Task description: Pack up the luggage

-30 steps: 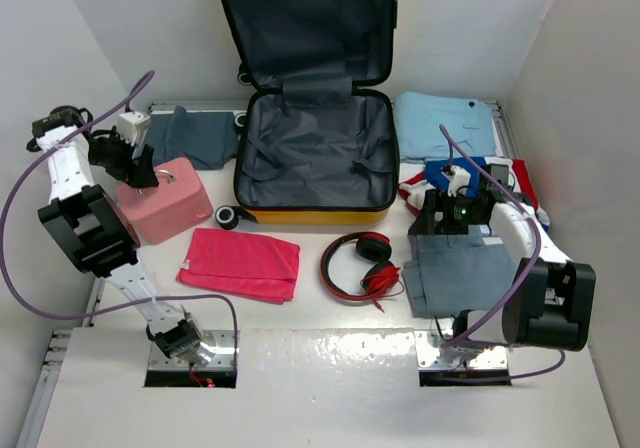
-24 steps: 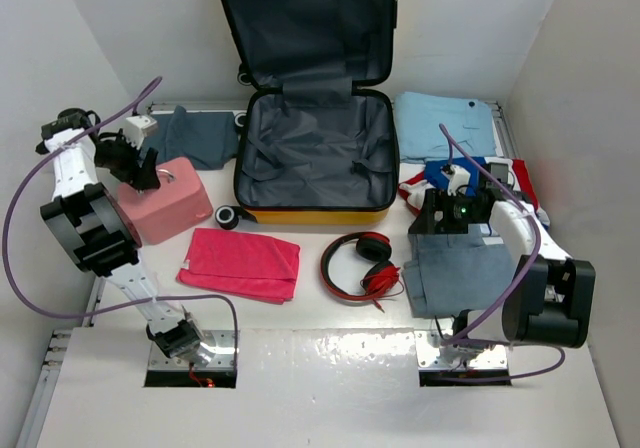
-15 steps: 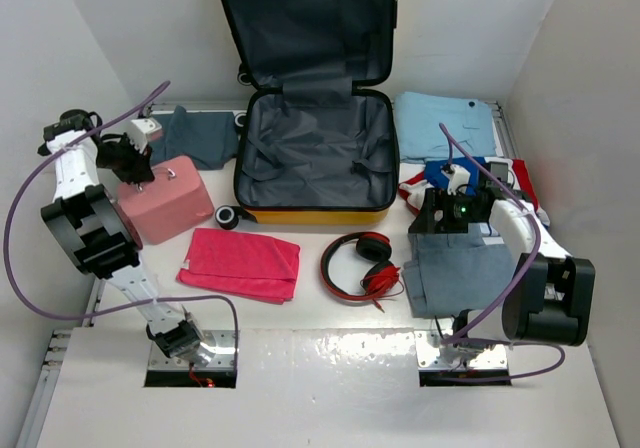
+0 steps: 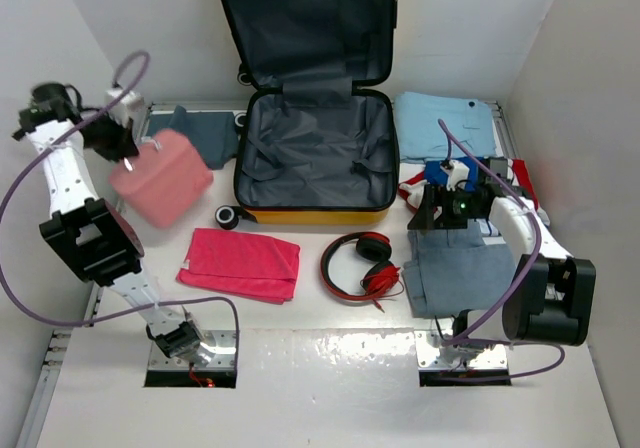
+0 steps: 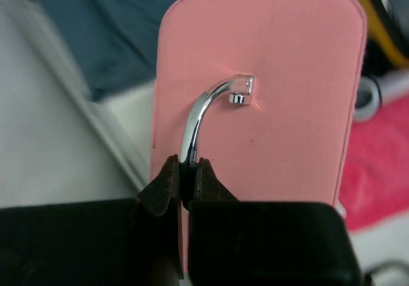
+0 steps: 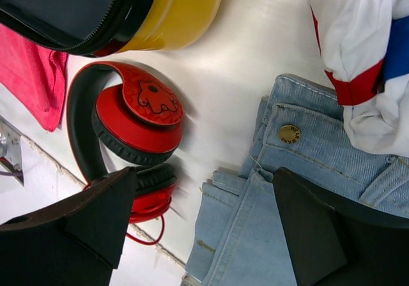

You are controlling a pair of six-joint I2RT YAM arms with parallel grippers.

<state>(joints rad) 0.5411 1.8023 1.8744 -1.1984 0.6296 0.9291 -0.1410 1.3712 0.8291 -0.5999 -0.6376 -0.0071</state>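
**Pink case clamped by its handle, suitcase open to the right**

At the upper left of the top view, the left gripper (image 4: pixel 122 146) was closed tight on the chrome handle (image 5: pixel 199 113) of the small pink case (image 4: pixel 160 178). The case hung tilted from it, apparently clear of the table. The wrist view showed the jaws pinched together around the handle's lower end.

The yellow suitcase (image 4: pixel 315 215) lay just to the right of that gripper, at the upper middle of the frame. Its grey-lined tray was open and bare, and its lid stood up against the back wall. The tray ran slightly wider across the frame than deep. The left arm was to the left of the tray, so the case would probably have to travel rightward over the tray's left rim.

Below the suitcase lay a folded pink towel (image 4: pixel 240 263) and red headphones (image 4: pixel 360 263).

Further right, the right gripper (image 4: pixel 452 206) hovered with jaws wide apart over folded jeans (image 4: pixel 455 273), holding nothing.

The tabletop (image 4: pixel 320 388) was white and smooth, boxed in by white walls on three sides.
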